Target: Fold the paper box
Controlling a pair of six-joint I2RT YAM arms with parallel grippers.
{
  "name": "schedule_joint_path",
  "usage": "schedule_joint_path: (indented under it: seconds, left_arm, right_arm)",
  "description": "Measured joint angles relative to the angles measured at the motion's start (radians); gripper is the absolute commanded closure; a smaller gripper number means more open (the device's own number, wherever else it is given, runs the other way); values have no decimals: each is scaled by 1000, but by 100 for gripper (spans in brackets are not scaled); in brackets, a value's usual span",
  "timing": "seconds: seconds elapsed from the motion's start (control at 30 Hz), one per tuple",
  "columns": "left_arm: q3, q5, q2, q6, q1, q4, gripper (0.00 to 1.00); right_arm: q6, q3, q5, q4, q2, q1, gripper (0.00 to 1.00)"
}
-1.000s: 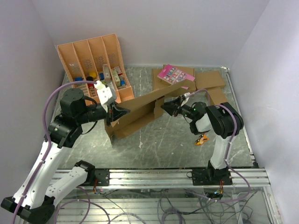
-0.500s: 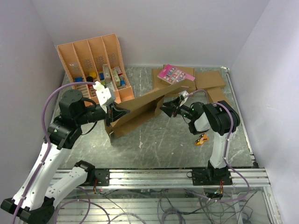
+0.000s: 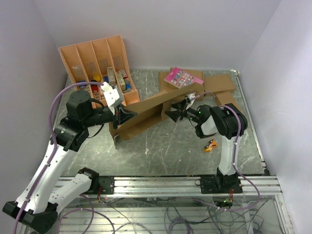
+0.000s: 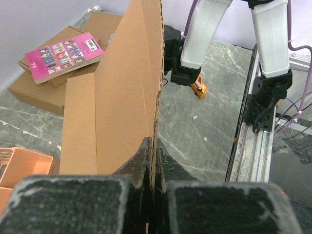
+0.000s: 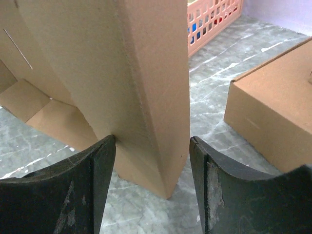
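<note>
The paper box (image 3: 146, 113) stood part-folded mid-table, its left edge pinched in the left gripper (image 4: 154, 146); the right gripper's (image 5: 152, 151) spread fingers straddled its right panel, apparently untouching, needing to close next

Top cam sits high behind both arm bases, looking down over the whole bench (image 3: 165, 146). Wrist cams sit close behind their own fingers, facing each other along the paper box (image 3: 146, 114), which all three views share.
</note>
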Motion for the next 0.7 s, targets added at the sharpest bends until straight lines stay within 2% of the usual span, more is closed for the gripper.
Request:
schedule_joint_path:
  seconds: [0.07,0.37,0.5,0.57,0.7]
  left_arm:
    - [0,-6,7,0,0,7,93]
    - [0,-26,39,-15,10,38,93]
    - [-3,-15,40,-39,48,59,93]
    - [-8,1,40,-53,74,72,93]
    - [-26,44,39,-87,142,111,93]
  right_arm:
    - [-2,14,4,0,5,3,41]
    - [-3,65,16,1,45,23,68]
    - [-5,81,35,2,59,23,81]
    - [-6,87,44,2,61,23,86]
    - [-8,97,58,2,67,22,88]
